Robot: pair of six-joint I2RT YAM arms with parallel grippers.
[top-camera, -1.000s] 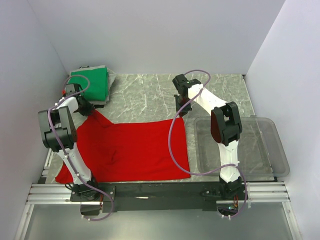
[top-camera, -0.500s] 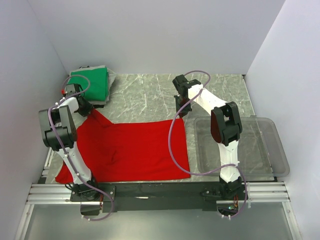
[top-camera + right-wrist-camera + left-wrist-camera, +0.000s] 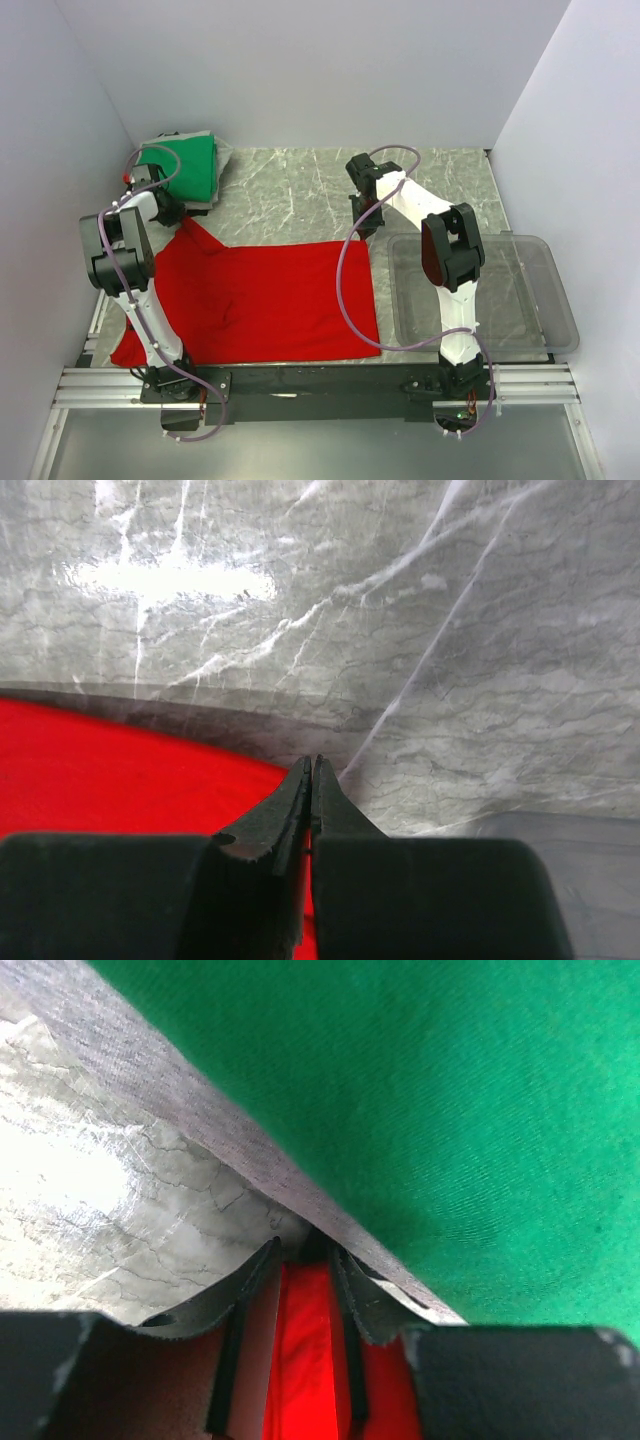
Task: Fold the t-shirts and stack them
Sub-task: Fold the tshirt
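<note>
Top view: red shirt spread flat, near-left; green shirt folded, far-left corner.
Left wrist: left gripper jaws narrow, pinching red shirt beside green shirt.
Right wrist: right gripper jaws pressed together at red shirt's edge.

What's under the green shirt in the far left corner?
A grey cloth layer pokes out beneath the green shirt along its near edge, lying on the marble table. How far it extends, and anything else below, is covered.
</note>
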